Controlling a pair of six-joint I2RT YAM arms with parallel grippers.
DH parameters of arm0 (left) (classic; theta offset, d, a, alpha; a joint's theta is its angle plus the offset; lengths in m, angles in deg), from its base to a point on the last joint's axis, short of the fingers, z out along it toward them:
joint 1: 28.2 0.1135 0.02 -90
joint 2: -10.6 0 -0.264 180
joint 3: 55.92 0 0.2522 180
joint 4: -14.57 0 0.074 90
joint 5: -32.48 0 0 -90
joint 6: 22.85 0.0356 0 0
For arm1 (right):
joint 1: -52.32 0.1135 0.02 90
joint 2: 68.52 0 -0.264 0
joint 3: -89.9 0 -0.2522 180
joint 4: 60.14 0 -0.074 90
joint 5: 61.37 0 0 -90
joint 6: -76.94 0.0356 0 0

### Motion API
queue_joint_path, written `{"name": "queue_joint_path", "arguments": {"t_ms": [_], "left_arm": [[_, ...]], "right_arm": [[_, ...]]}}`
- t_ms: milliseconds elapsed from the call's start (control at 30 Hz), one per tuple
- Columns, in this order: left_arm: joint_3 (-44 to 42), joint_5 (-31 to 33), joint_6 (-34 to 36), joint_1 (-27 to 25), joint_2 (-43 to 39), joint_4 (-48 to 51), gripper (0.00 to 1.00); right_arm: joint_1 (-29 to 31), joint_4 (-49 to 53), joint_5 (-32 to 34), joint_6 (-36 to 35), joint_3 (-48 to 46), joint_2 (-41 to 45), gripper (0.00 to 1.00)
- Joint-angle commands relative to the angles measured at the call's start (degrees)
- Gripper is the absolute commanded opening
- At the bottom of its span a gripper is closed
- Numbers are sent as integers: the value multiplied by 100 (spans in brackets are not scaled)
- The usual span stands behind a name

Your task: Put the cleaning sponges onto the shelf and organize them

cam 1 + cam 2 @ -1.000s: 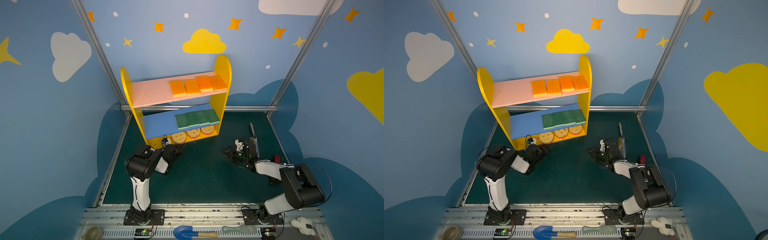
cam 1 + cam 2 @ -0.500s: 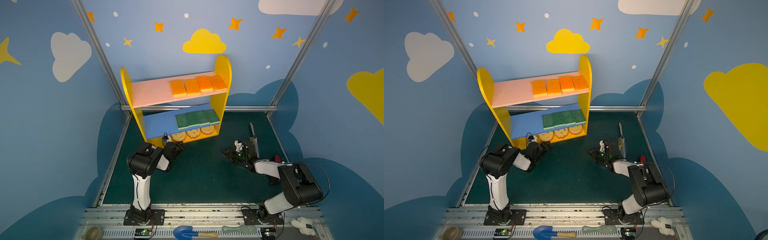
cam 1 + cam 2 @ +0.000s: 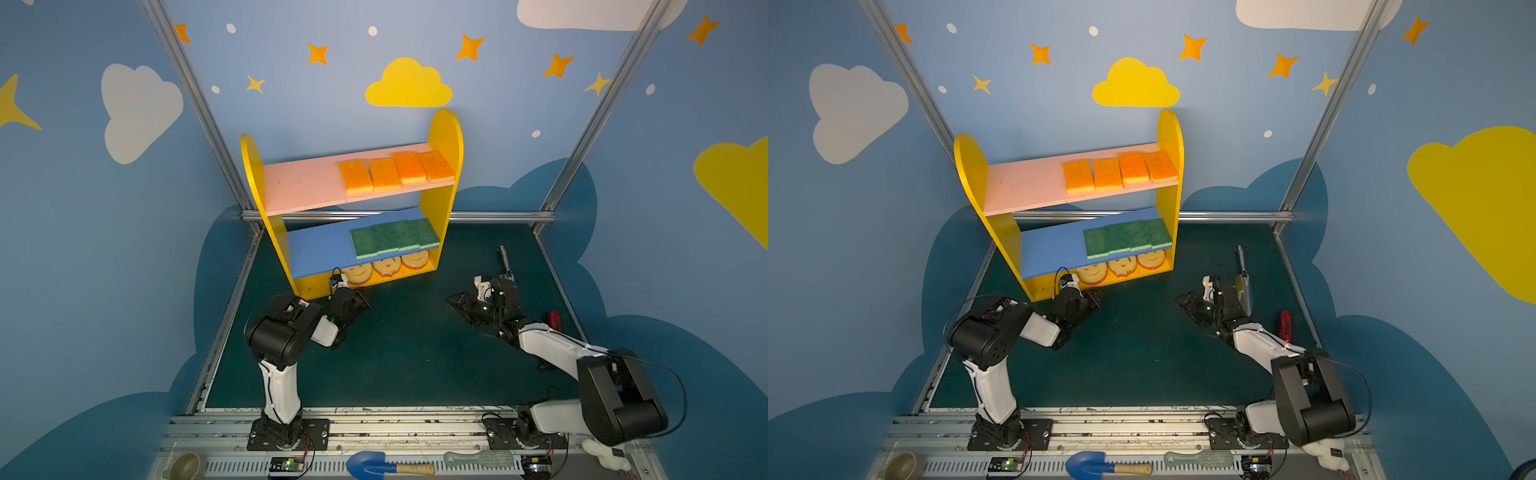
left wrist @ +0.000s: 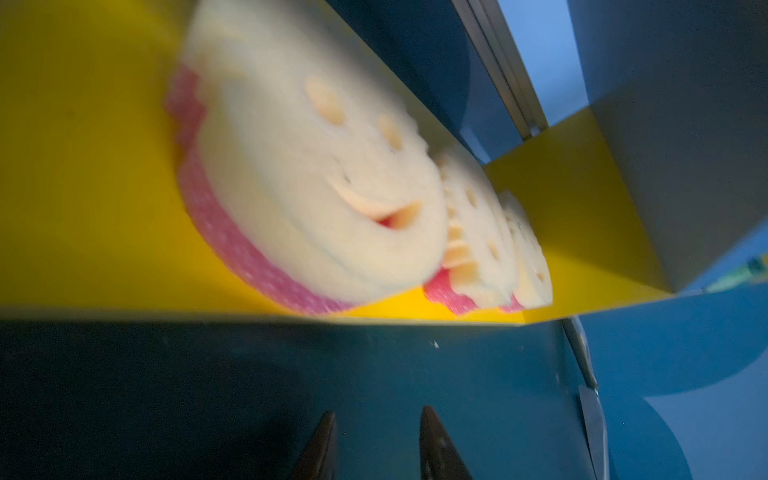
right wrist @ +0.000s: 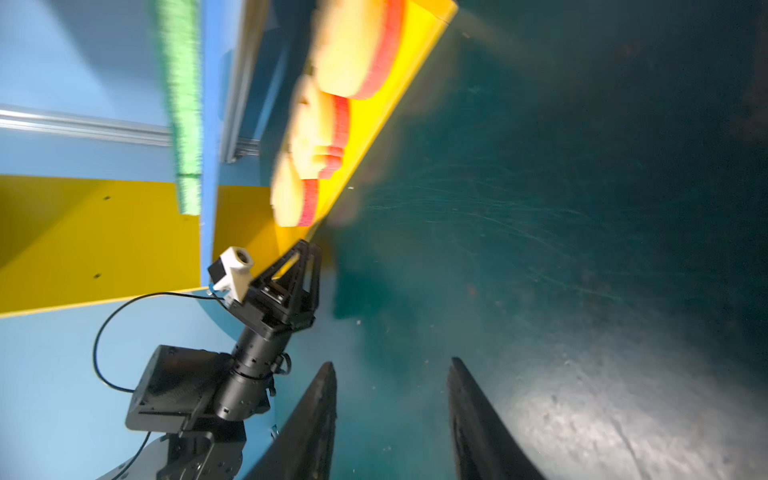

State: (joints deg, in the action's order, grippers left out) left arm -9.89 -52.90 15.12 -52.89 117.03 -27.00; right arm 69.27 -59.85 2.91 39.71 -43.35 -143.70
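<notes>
Mat (image 3: 407, 345) open between left pincer (image 4: 378, 411), near shelf (image 3: 446, 137) base edge, and right pincer (image 5: 392, 362).

A robot test cell styled as a nursery. Cloud-and-star blue wall panels (image 3: 332, 104) meet at silver aluminium posts (image 3: 199, 104).

In both top views we look steeply down from high above the base rail (image 3: 374, 424) at six o'clock, facing the back wall (image 3: 332, 108); the shelf (image 3: 446, 137) stands toward twelve. These two share almost the whole scene, shifted slightly sideways. From the left wrist we look, very near and low over the mat (image 4: 249, 395), past the left gripper (image 4: 376, 415) into the shelf's yellow base, where the smiley-face sponges (image 4: 316, 187) blur. From the right wrist we look low across the mat past the right gripper (image 5: 392, 365) at that same base, those sponges and the left gripper.
</notes>
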Motion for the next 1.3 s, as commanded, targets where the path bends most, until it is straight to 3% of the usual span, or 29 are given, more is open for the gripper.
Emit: {"name": "queue_joint_path", "arguments": {"t_ms": [0,133,300,500,567,633,833,1000,1100,1167,1267], "left_arm": [[-286,244,316,-236,-607,348,38],[-589,462,668,-620,-1591,1025,43],[-728,727,1133,-973,-3252,2639,54],[-610,744,1586,-986,-5252,5172,81],[-732,887,1832,-963,-5883,5532,100],[-792,878,2092,-891,-6363,5937,100],[-747,787,2329,-759,-7424,6977,100],[-845,1643,2119,-733,-8242,7268,100],[-746,2218,2165,-558,-8265,7345,100],[-594,2224,2387,-319,-8108,7324,100],[-305,1927,2601,238,-7712,7349,100]], "right_arm": [[-21,915,237,-384,269,510,45],[-38,1640,325,-611,520,953,46],[-34,2372,661,-901,688,1551,49],[-34,1700,886,-1319,-30,2042,59],[-36,1563,750,-1714,-181,2171,66],[-25,1325,496,-2131,-340,2243,81],[-34,1218,798,-2942,-545,2198,87],[-40,1333,1604,-3322,-622,2402,87],[-43,763,2254,-2842,-948,2468,87],[-42,259,2611,-2526,-1172,2440,87],[-51,-189,2864,-2730,-1218,2282,95]]}}
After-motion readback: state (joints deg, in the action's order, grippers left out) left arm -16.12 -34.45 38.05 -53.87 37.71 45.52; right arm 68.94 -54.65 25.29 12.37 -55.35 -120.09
